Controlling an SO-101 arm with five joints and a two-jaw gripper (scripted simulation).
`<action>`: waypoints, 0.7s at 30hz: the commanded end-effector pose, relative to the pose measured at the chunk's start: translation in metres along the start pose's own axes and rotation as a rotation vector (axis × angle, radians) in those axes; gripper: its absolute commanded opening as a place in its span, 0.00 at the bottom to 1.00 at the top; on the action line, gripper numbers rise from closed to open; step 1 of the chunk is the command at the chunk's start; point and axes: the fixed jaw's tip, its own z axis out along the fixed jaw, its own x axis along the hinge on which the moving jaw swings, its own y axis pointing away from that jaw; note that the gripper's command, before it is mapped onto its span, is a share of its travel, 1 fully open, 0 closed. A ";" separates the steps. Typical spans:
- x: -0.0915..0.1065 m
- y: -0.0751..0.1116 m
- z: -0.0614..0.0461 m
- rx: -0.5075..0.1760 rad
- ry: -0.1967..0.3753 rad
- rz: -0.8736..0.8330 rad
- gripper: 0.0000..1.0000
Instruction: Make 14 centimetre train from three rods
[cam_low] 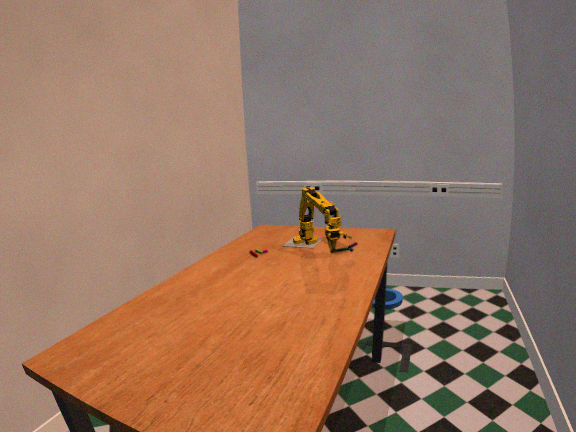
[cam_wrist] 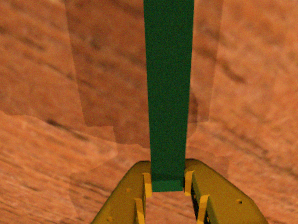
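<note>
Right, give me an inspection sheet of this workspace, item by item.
Surface: wooden table, arm on a grey base plate at the far end.
Job's things: green rod held at one end; purple rod beside it; red rod, lime rod and magenta rod grouped to the left of the base in the exterior view. No train seen.
Clutter: nothing seen on the table.
Grippers: gripper shut on the green rod.
Cables: nothing seen.
Surroundings: plain walls, wall rail, checkered floor, blue round object on the floor.
</note>
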 end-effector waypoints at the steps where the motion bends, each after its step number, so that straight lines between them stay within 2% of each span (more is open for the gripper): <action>1: -0.002 0.000 0.002 -0.008 0.001 -0.014 0.00; 21: -0.002 -0.003 0.000 0.002 -0.002 -0.011 0.00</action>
